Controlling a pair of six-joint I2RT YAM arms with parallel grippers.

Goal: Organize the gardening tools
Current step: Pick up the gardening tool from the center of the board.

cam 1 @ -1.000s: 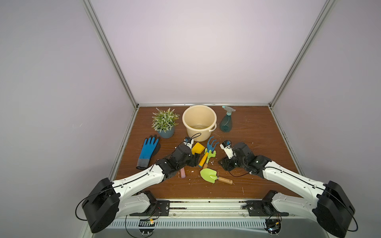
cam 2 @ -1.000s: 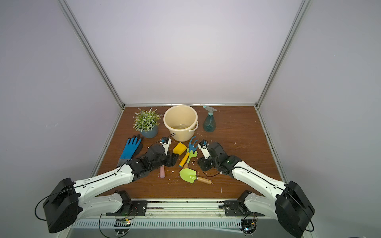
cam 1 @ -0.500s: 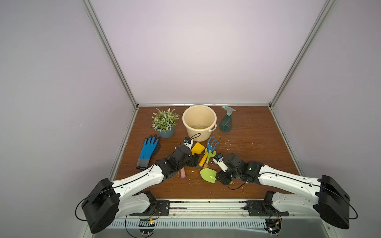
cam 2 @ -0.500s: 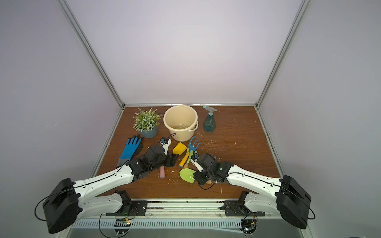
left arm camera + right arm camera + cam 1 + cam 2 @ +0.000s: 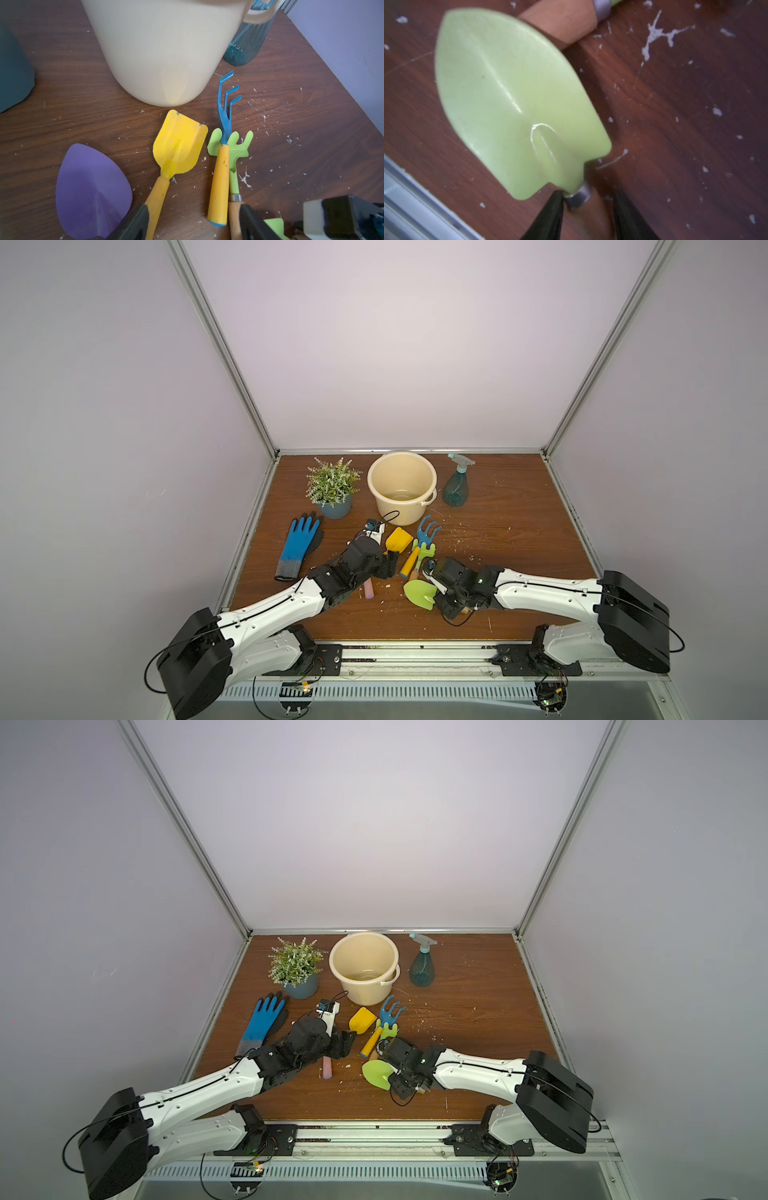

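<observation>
**Top views:** illum. bright, even, diffuse, from overhead. The back wall (image 5: 399, 364) is brightest at ctr and falls off toward the corners. Shadows are soft, short and close under objs. Focus is sharp throughout. Wide-angle dist. splays the frame posts (image 5: 187, 824) outward at the edges.

**Left wrist view:** mid-field is sharp. There is a soft hotspot low on the bucket (image 5: 166, 52) wall. The nearest objs at the frame edge are out of focus, and the plant pot (image 5: 12, 68) is underexposed.

**Right wrist view:** the whole img is soft, w/ smeared blur. The lime-green trowel (image 5: 512, 99) shows a thin specular streak along the blade ridge and casts a dark shadow on the table (image 5: 695, 104) beside it.
</observation>
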